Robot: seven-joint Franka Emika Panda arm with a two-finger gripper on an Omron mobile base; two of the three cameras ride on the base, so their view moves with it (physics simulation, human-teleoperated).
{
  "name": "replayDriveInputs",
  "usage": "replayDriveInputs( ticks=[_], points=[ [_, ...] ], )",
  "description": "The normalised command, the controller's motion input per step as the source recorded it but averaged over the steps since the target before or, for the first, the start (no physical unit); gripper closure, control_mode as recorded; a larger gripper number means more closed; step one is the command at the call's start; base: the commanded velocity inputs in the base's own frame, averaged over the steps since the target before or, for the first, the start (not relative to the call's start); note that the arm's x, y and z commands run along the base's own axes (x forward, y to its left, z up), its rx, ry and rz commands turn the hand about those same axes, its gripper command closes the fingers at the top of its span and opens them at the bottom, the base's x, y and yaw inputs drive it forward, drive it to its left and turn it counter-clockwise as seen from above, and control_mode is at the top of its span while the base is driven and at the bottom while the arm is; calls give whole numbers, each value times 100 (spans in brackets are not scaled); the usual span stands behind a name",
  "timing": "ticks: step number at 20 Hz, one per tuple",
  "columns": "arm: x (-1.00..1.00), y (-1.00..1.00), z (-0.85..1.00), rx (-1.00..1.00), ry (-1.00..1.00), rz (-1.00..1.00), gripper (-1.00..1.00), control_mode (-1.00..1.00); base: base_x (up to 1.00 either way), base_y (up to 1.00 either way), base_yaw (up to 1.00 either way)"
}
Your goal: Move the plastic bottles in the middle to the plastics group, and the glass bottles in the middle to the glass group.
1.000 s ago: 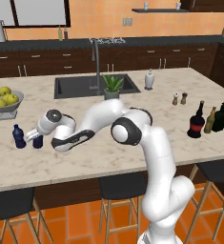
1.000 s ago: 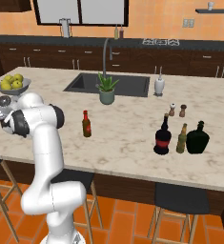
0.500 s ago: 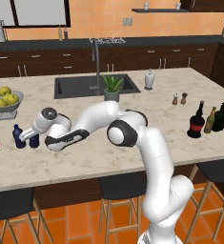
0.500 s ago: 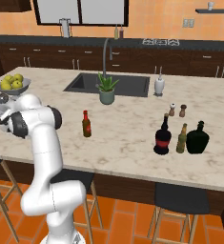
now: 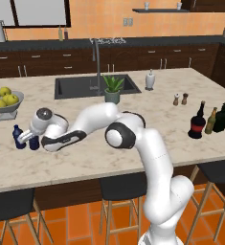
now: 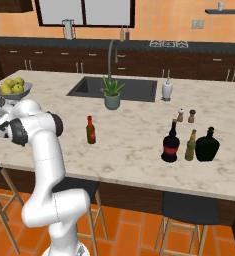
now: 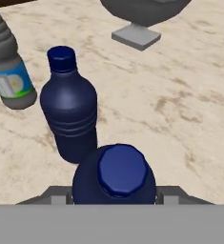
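Jaws: partly spread, closed around the body of a small dark blue bottle.
Gripper (image 5: 31,141): at the far left of the island counter (image 5: 133,143), pinching the held bottle on both sides.
Held blue bottle (image 7: 114,175): upright between the fingers, blue cap toward the hand camera; in the left base view (image 5: 34,142) low over the counter, contact with the surface not discernible.
Second blue bottle (image 7: 69,113): same dark blue, capped, upright on the counter just beyond the jaws, close beside the held one; seen also at (image 5: 18,137).
Clear bottle (image 7: 8,71): greyish, pale label with blue and green, standing a little farther out past the second blue bottle.
Fruit bowl (image 5: 3,109): grey, footed, holding yellow-green fruit, behind the jaws' position toward the sink side.
Brown bottle (image 6: 91,130): slim, red cap, upright mid-counter, well apart from the jaws.
Black bottle (image 6: 170,144): round body, red label, thin neck, far across the counter.
Amber bottle (image 6: 190,146): slim, just beside the black bottle.
Green-black bottle (image 6: 207,145): broad, short neck, next to the amber one.
Shakers (image 6: 186,115): two small ones behind that cluster.
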Motion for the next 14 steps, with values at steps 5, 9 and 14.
replayDriveInputs(
  ticks=[5, 9, 14],
  points=[
    [0, 0, -11, -8, 7, 0, 100, -100, 0, 0, 0],
    [0, -7, -5, 0, 4, 0, 100, -100, 0, 0, 0],
    [0, -11, -34, 1, 2, 0, 100, -100, 0, 0, 0]
  ],
)
